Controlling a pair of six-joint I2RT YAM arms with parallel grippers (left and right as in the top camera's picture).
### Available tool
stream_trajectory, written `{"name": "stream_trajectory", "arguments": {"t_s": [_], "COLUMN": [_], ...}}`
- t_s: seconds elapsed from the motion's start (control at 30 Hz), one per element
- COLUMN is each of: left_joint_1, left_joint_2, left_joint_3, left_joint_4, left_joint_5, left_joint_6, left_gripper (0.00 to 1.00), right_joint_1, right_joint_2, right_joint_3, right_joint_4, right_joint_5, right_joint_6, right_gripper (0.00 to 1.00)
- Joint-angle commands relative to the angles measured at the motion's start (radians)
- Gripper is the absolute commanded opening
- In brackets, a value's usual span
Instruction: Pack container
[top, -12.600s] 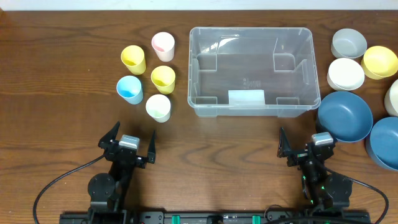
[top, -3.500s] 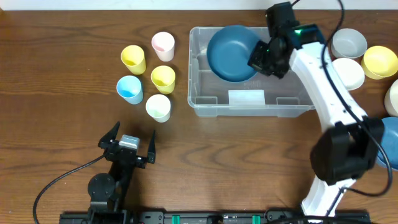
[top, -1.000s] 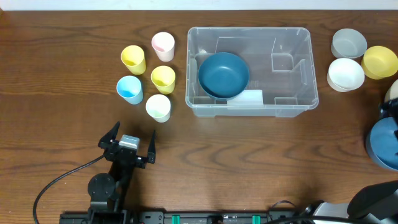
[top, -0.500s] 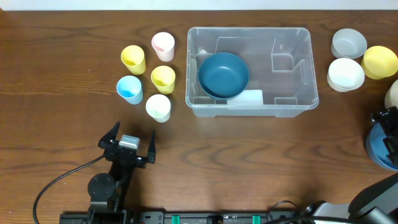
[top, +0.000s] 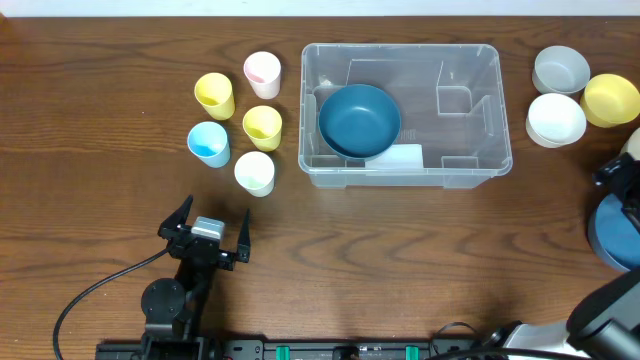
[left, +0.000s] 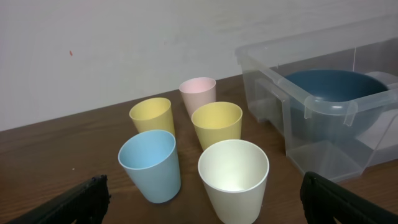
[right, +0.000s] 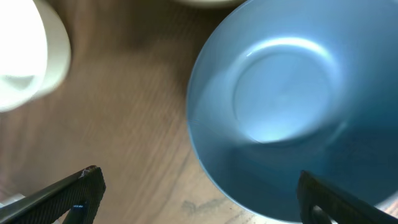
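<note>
The clear container (top: 470, 75) stands at the table's back middle with a dark blue bowl (top: 358, 120) in its left half; both show in the left wrist view, the container (left: 292, 109) and the bowl (left: 329, 87). My right gripper (top: 622, 182) hangs open at the table's right edge over a second blue bowl (top: 612, 235). In the right wrist view its fingers (right: 199, 199) straddle that bowl's (right: 286, 106) near left rim without touching it. My left gripper (top: 205, 238) rests open and empty at the front left, facing the cups (left: 208, 202).
Several cups stand left of the container: two yellow (top: 214, 94), pink (top: 262, 70), light blue (top: 208, 142), cream (top: 255, 172). Grey (top: 560, 68), yellow (top: 611, 98) and white (top: 555, 120) bowls sit at the back right; the white one shows in the right wrist view (right: 22, 59).
My right gripper has moved to the right edge above the second blue bowl. The container, the bowl in it, the cups and the left arm have not moved.
</note>
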Motion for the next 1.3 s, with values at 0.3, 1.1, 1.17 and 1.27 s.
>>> {"name": "stream_trajectory", "arguments": {"t_s": [0.3, 1.1, 1.17, 1.27], "left_joint_1": [0.005, 0.005, 0.005, 0.005], "left_joint_2": [-0.005, -0.005, -0.005, -0.005], "left_joint_3": [-0.019, -0.019, -0.019, -0.019], "left_joint_4": [-0.032, -0.032, -0.032, -0.032], "left_joint_5": [0.006, 0.006, 0.006, 0.006], "left_joint_6": [0.010, 0.010, 0.010, 0.010], "left_gripper": [0.98, 0.98, 0.98, 0.98], "right_joint_1": [0.020, 0.021, 0.021, 0.021], "right_joint_2": [0.190, 0.264, 0.264, 0.264], "right_joint_3": [-0.003, 0.075, 0.138, 0.300], "right_joint_4": [-0.001, -0.080, -0.143, -0.286], "right_joint_5": [0.145, 0.150, 0.149, 0.149], "right_joint_6": [-0.086, -0.033, -0.033, -0.003], "right_gripper": [0.98, 0.01, 0.01, 0.01]}}
